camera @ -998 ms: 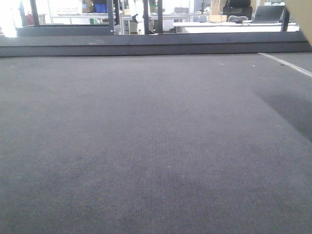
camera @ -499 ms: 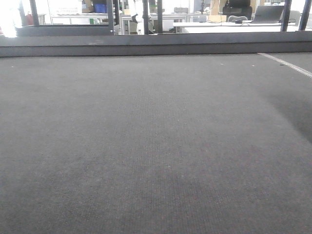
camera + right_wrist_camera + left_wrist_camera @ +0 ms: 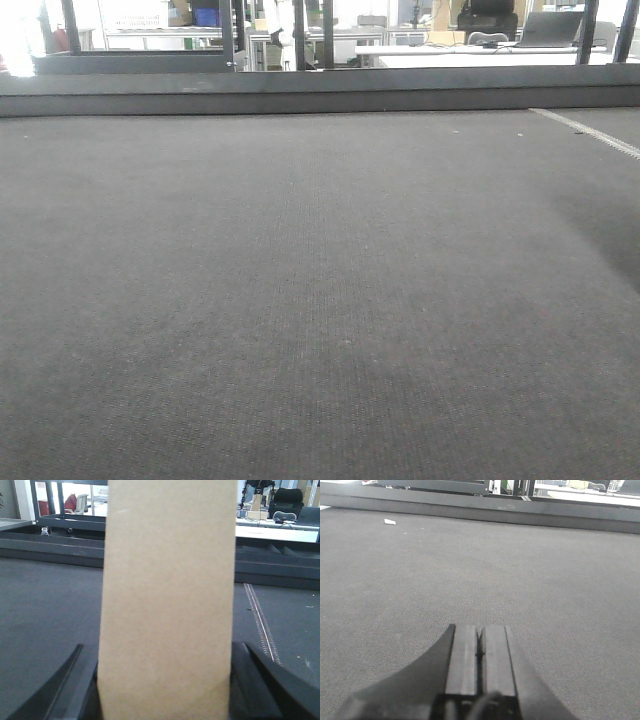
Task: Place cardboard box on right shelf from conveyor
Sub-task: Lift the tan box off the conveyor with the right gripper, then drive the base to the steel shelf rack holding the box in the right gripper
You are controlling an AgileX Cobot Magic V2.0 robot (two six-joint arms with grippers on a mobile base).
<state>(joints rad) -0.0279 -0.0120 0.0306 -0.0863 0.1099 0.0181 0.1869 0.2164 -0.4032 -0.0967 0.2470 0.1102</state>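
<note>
1. Right claw (image 3: 165, 700): clenched on the box (image 3: 167, 590). One dark finger shows on each side of the box, pressed against its side faces.
2. Box position: inside the right claw, straight ahead of the wrist camera, over the belt (image 3: 45, 610). Its lower edge is hidden. The front view shows no box on the belt, so it is judged to be lifted clear.
3. Box long axis: upright, rising from between the fingers past the top of the wrist view.
4. Left claw (image 3: 480, 650): clamped shut on nothing, fingers touching, low over the belt and pointing toward the edge rail (image 3: 485, 515) at the belt's far side.
5. Shelf: not in view.
6. Coming move, as judged: the right arm alone carries the box off the belt toward the shelf. The left arm is not involved.
</note>
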